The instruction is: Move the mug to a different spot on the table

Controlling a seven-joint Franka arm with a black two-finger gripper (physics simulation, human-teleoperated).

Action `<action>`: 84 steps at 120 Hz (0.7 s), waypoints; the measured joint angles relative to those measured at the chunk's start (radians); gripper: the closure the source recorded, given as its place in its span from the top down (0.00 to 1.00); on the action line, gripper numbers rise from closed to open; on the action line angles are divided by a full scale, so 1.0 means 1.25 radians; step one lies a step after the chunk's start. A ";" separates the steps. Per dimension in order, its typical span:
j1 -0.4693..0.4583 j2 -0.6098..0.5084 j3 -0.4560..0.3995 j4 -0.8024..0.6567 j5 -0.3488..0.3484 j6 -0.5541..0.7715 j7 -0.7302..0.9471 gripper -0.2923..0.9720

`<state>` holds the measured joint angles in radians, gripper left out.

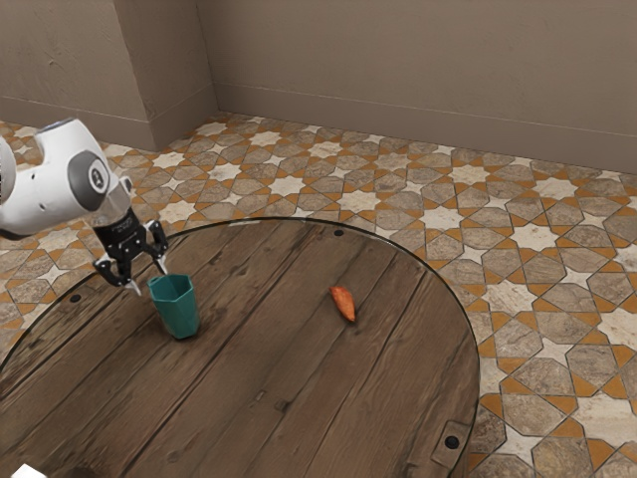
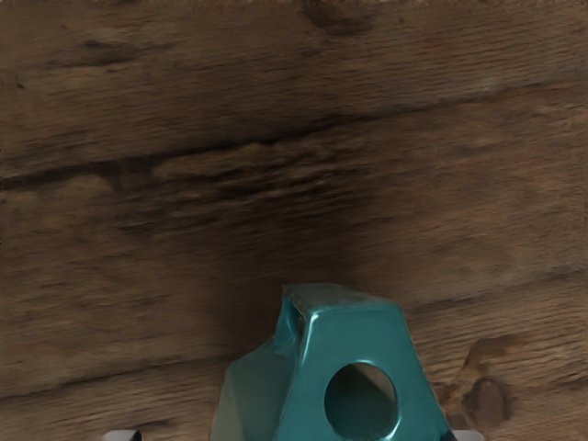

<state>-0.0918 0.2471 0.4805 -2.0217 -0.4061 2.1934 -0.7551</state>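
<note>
Your claw (image 1: 146, 277) hangs spread beside the mug (image 1: 176, 304). It is probably rigid, light and slick, so pinch its rim wall.

Can't identify small orange item (image 1: 342, 303). Can't see teal mug (image 2: 312, 367) base, cropped at wrist view's edge. Loses arm (image 1: 55, 184) past exterior view's left.

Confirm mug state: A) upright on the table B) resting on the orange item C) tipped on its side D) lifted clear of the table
A: the teal mug stands upright on the wooden table, opening up, the open gripper by its rim, the orange item lying apart.
</note>
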 joint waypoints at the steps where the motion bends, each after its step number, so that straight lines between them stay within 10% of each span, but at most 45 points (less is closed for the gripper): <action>1: 0.000 0.001 0.000 0.000 0.000 0.001 -0.002 0.55; 84: -0.005 0.017 -0.012 -0.027 0.004 0.046 -0.139 0.24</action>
<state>-0.0986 0.2689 0.4656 -2.0561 -0.4011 2.2509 -0.9291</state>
